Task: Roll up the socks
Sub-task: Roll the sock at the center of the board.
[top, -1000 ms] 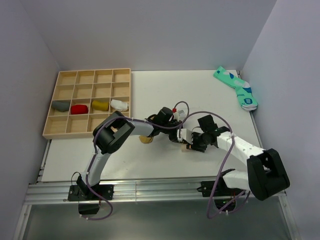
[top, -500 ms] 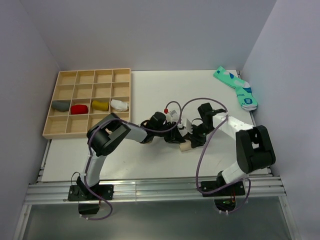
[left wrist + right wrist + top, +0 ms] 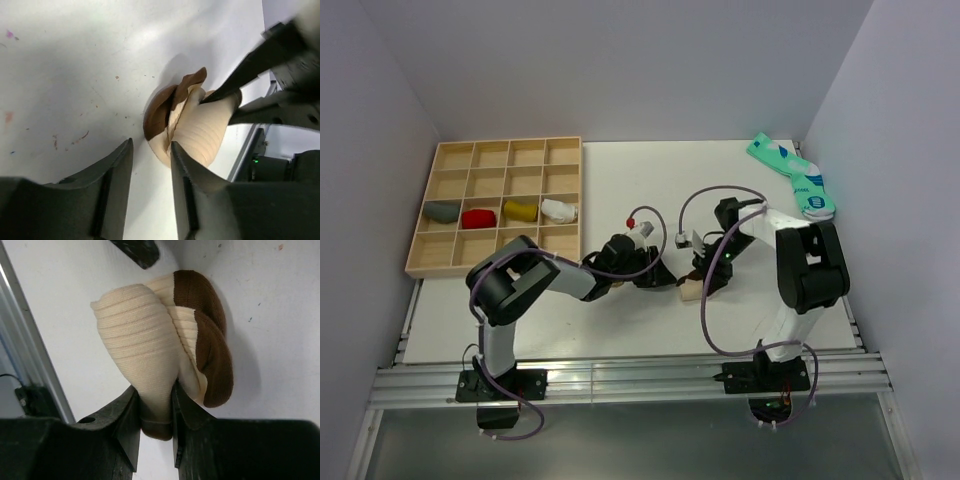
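beige sock with brown bands, bunched on the table at lower centre of the top view. right gripper: jaws clamped on its cream end. left gripper: jaws narrowly parted, holding nothing, the sock just beyond. upper left: wooden tray holding four rolled socks. upper right: teal sock.

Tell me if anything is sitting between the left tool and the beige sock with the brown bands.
Nothing visible does. The beige sock lies just past the tips of the left tool, with only bare table around them. The right tool clamps the sock from the opposite side.
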`<state>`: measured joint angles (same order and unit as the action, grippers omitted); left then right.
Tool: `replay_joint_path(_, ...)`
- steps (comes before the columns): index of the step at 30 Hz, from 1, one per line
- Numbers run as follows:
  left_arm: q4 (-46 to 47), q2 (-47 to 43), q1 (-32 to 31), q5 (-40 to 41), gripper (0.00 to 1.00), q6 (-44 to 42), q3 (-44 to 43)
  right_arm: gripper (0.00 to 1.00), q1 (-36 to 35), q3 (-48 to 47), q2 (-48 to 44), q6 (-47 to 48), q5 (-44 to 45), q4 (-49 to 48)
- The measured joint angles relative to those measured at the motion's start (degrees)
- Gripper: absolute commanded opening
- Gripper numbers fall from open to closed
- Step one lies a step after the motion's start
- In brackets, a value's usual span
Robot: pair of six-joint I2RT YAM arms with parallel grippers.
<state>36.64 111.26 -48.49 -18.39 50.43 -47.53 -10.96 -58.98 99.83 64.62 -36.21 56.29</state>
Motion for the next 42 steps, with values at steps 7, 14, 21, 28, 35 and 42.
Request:
replay_joint_path(7,5.07,-3.89,-2.25,2.78,0.47,-9.53,2.40,0.16,0.33,-7.91,8.72,0.04,-1.03,8.39)
replay_joint_path(14,6.51,-2.89,-3.41,1.01,0.49,-17.64,-0.39,0.16,0.85,-13.29,14.86,0.00,-2.27,14.49)
replay_joint_path(21,6.62,1.31,-3.41,-2.47,0.50,-22.51,-6.47,0.16,0.87,-14.25,16.92,-0.52,-2.75,16.90)
replay_joint_path(28,5.53,3.54,-3.67,-5.16,0.49,-24.57,-7.26,0.17,0.87,-15.34,17.99,-1.42,-2.69,17.94)
replay_joint_path(35,5.99,4.20,-3.89,-8.79,0.50,-24.74,-7.10,0.17,0.87,-16.59,19.17,-3.04,-2.60,18.84)
replay_joint_path(42,6.01,5.92,-4.04,-10.47,0.48,-24.85,-7.34,0.16,0.87,-16.83,19.30,-4.33,-2.32,18.84)
